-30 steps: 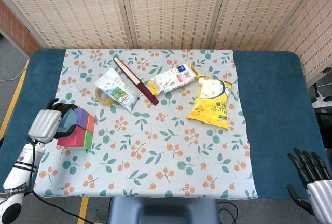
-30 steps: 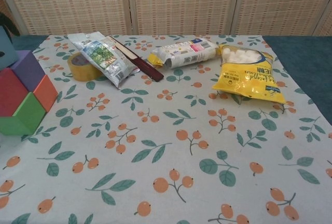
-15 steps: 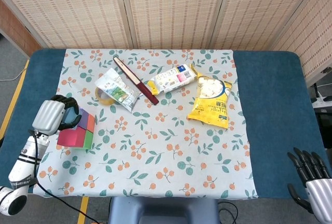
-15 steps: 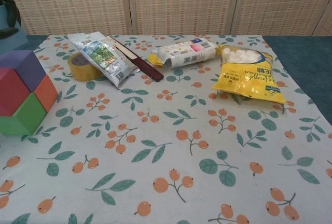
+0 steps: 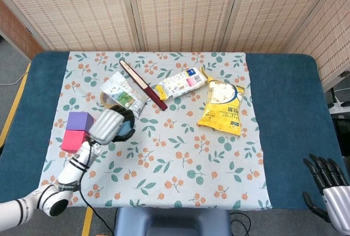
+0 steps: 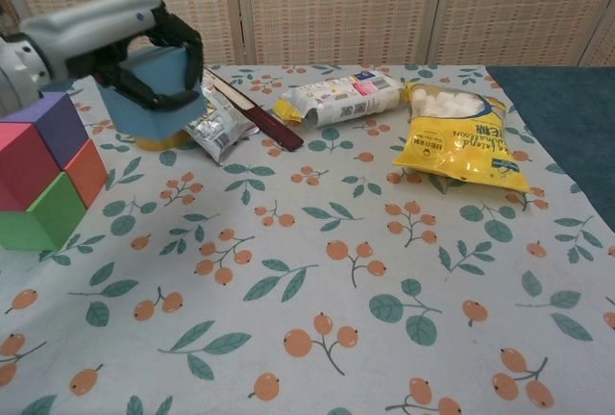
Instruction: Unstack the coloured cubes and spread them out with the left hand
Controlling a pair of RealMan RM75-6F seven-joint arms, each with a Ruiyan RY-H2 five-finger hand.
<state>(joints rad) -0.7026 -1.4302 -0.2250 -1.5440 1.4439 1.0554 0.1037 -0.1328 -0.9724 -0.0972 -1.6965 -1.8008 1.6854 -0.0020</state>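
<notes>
- left hand is wrapped around a blue cube, fingers curled over its top and sides, carried clear above the table
- head view: same hand sits right of the stack, cube mostly hidden under it, only a blue sliver showing
- remaining stack at the left edge of the flowered cloth: purple cube and pink cube on top, orange cube and green cube below, all touching
- right hand rests at the near right corner, fingers spread apart, holding nothing, not part of this
- step in hand, as I read it: set the blue cube down away from the stack
- best spot looks like the bare cloth in front of the hand, toward the table's middle
- keep clear of the tape roll and foil packet just behind the cube; the chopstick sleeve, white pack and yellow snack bag lie further right
- lower flat, bottom face level, until it touches the cloth, then release; dropping from height could make it tumble or roll back into the stack
- leave a clear gap from the stack so later cubes have their own spots
- on release lift the fingers straight up so they don't drag the cube
- four cubes left stacked, so the task looks early
</notes>
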